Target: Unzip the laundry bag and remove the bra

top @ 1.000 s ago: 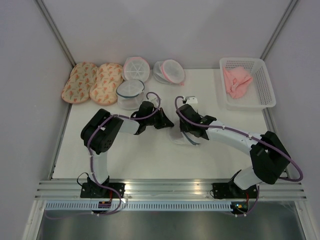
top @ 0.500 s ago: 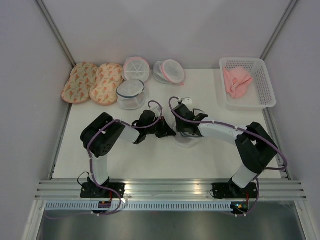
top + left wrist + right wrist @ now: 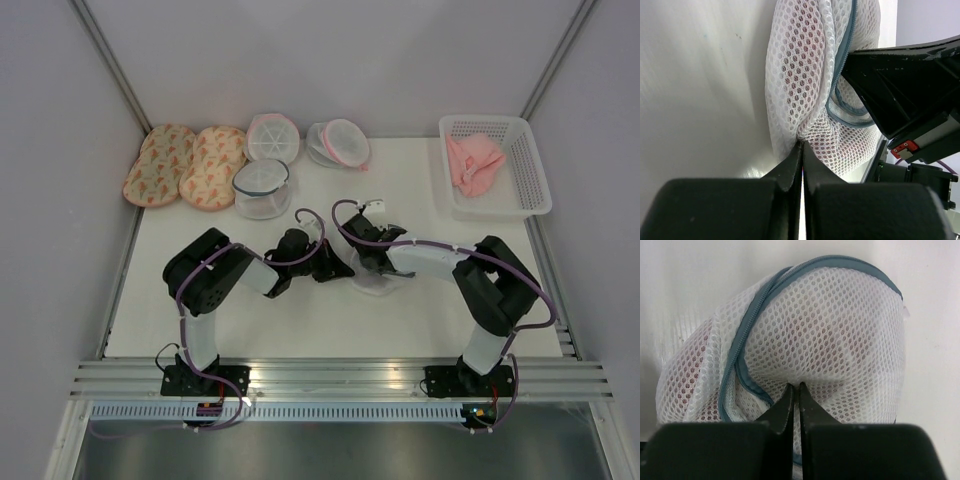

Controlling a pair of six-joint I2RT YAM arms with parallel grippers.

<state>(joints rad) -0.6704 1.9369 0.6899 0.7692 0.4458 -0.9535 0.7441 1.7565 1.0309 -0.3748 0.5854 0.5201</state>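
Observation:
The laundry bag (image 3: 379, 284), white mesh with a blue-grey zipper rim, lies mid-table between my two grippers. My left gripper (image 3: 343, 268) is shut on a pinch of its mesh at the left side; the left wrist view shows the jaws (image 3: 802, 146) closed on the bag (image 3: 805, 75). My right gripper (image 3: 369, 266) is shut on the mesh from the far side, as the right wrist view (image 3: 795, 386) shows on the bag (image 3: 840, 330). The zipper (image 3: 740, 342) curves along the bag and looks open. The dark red bra (image 3: 690, 375) shows only faintly through the mesh (image 3: 796, 50).
Two peach patterned pads (image 3: 185, 165) lie at the back left. Two pink-rimmed mesh bags (image 3: 272, 135) (image 3: 340, 143) and another grey-rimmed mesh bag (image 3: 262, 188) stand behind the grippers. A white basket (image 3: 530, 160) with a pink cloth (image 3: 472, 162) is at the back right.
My right arm has folded in and its gripper has come down onto the bag. My left gripper has shifted slightly nearer, still against the bag.

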